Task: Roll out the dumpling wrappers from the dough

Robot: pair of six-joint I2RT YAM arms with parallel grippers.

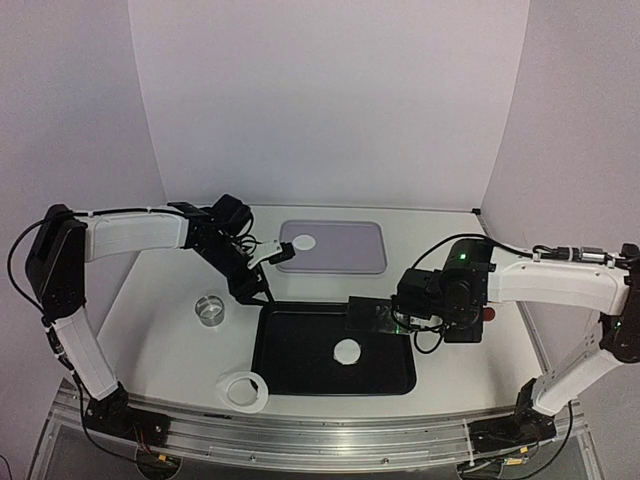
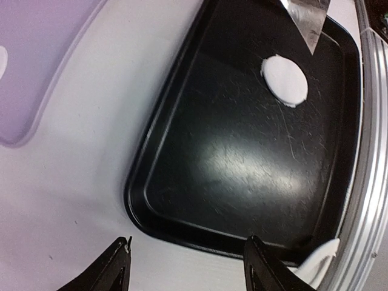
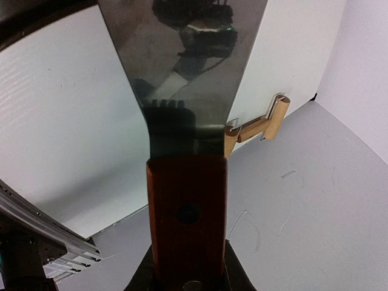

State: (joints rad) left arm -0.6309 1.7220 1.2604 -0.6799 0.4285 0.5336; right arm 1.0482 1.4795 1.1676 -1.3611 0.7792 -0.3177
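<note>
The left arm is bent at a raised elbow and reached across the worktop (image 1: 165,335). Its end effector (image 2: 189,245) is held open and empty beside a corner of the black tray (image 1: 300,380). The right arm is folded inward, and its end effector (image 3: 188,270) is clamped on the wooden handle of one scraper (image 1: 368,314), whose blade is held over the tray's far right edge. Two dumpling wrappers are counted: one (image 1: 347,352) on the tray, one (image 1: 303,242) on the single purple mat (image 1: 350,255). One dough ring (image 1: 243,389) and one metal ring cutter (image 1: 211,308) are seen on the worktop.
</note>
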